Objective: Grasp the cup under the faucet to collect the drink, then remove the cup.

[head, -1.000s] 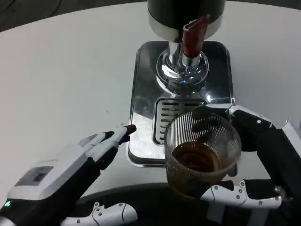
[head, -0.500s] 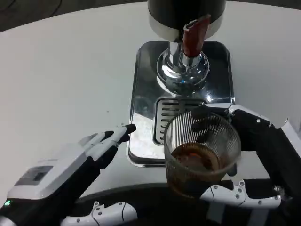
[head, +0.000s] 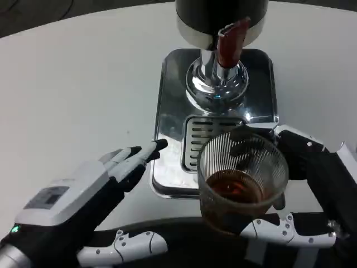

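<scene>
The top edge cuts off the dispenser [head: 221, 19] above its black body. The cup [head: 241, 178] covers part of the drain grate [head: 206, 137] and part of the right hand [head: 312, 190]. The side edges cut off both forearms.

Clear ribbed glass cup [head: 242, 181]: upright, holding dark brown drink in its lower part, positioned at the near edge of the drip tray. Chrome faucet with red lever [head: 226, 47]: above tray's far end.
</scene>
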### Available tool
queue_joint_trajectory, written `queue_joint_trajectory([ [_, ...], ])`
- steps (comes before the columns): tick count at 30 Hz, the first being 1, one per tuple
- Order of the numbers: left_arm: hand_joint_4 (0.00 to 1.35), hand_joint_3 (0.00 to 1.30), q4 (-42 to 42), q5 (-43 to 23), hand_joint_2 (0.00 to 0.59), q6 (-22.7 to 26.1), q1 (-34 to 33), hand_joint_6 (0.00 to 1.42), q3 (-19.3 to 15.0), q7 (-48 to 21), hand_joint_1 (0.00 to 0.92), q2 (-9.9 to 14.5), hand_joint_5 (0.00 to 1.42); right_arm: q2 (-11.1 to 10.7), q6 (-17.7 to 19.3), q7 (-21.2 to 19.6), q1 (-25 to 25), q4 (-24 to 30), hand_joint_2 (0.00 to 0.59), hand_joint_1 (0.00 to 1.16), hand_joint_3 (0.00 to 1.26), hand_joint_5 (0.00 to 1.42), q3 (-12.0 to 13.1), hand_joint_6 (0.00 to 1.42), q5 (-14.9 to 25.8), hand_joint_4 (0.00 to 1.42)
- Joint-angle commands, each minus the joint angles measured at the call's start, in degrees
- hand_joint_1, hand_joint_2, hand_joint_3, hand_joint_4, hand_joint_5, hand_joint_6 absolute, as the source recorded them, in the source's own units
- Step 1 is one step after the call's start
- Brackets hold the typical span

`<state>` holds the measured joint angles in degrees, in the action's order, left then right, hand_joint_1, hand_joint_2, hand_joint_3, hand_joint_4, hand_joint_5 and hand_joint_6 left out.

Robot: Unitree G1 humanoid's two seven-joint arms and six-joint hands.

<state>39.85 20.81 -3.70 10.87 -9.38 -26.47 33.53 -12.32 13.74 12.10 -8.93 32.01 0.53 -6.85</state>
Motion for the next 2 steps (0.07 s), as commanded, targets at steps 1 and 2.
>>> queue_joint_trajectory([
  [1,0.00,0.01,-0.7,0.0,0.097,0.0,1.2,0.00,-0.5,-0.6,0.000,0.8,0.00,0.1,1.1,-0.3,-0.8,1.9,0.145,0.93,0.92,1.25,0.3,1.23,1.5,1.05],
  [2,0.00,0.01,-0.6,0.0,0.096,0.0,1.4,0.00,-0.7,-0.7,0.000,0.8,0.00,0.1,1.1,-0.2,-0.9,1.9,0.145,0.93,0.92,1.25,0.2,1.23,1.5,1.05],
])
